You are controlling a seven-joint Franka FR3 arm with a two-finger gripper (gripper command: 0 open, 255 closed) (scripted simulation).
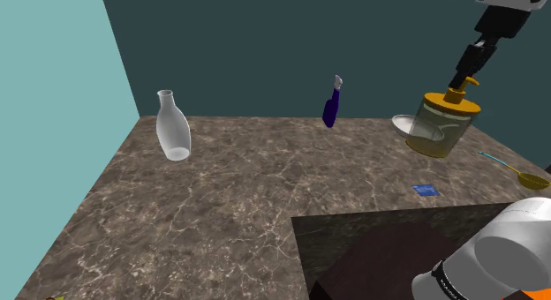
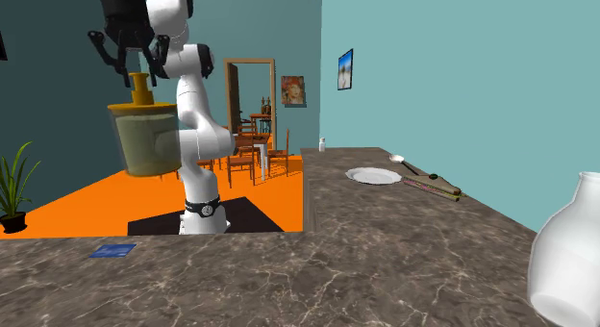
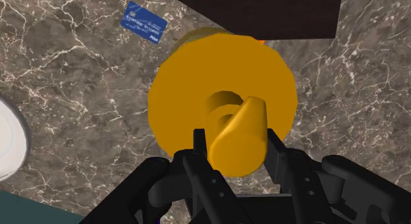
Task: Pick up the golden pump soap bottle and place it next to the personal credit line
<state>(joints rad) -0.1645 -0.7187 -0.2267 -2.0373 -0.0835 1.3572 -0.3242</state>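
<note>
The golden pump soap bottle (image 1: 440,123) hangs in the air above the marble counter, tilted a little. My gripper (image 1: 465,73) is shut on its pump head. In the second exterior view the bottle (image 2: 146,133) hangs under the gripper (image 2: 138,77), well above the counter. The wrist view looks down on the bottle's round golden cap (image 3: 197,78), with the pump head clasped in the gripper (image 3: 235,140). A small blue card (image 1: 426,189) lies flat on the counter below and in front of the bottle; the blue card (image 3: 143,21) also lies beyond the cap, and near the counter edge (image 2: 112,249).
A white vase (image 1: 172,126) stands at the shoulder view's left, a purple bottle (image 1: 332,106) at the back. A white frying pan lies behind the soap bottle, a gold spoon (image 1: 521,173) to its right. The dark stand (image 1: 380,254) fills the lower right.
</note>
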